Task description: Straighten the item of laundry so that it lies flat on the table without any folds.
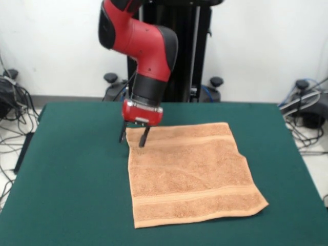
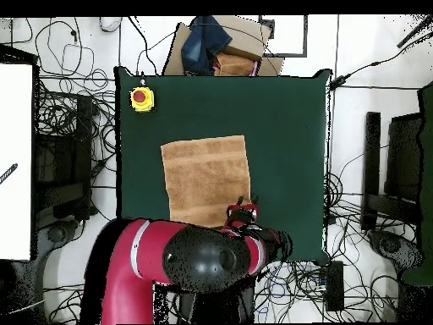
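Observation:
The orange-tan towel lies spread out, nearly flat, on the dark green table, with a woven band near its far and near edges. Its right edge has a small kink. My gripper points down at the towel's far left corner, open, with one finger on each side of the corner and nothing held. In the overhead view the towel is near the table's middle. The gripper is at the towel's lower right corner, partly hidden by the arm.
A yellow box with a red button stands near the table's upper left corner in the overhead view. A cardboard box with blue cloth sits beyond the table's top edge. Cables lie on the floor all around.

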Controlling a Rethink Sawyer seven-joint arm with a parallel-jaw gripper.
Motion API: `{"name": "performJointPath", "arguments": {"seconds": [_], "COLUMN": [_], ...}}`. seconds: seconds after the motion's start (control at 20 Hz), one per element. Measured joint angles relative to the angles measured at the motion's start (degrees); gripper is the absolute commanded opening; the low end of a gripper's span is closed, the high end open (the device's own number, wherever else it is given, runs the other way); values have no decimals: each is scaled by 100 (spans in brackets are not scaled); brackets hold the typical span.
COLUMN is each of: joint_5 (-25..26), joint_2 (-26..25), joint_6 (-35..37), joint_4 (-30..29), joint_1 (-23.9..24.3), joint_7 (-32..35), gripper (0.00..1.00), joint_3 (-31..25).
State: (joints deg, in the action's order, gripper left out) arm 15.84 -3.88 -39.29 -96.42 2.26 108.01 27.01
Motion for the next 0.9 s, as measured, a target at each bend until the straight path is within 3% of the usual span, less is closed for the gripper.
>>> {"name": "performJointPath", "arguments": {"seconds": [0.4, 0.6, 0.9], "joint_5": [1070, 1222, 1110], "joint_2": [1154, 1503, 1781], "joint_6": [782, 1185, 1362], "joint_4": [-663, -927, -1286], "joint_1": [634, 860, 687], "joint_7": [0, 0, 0], "gripper": [100, 100, 100], "joint_3": [-317, -690, -1067]}}
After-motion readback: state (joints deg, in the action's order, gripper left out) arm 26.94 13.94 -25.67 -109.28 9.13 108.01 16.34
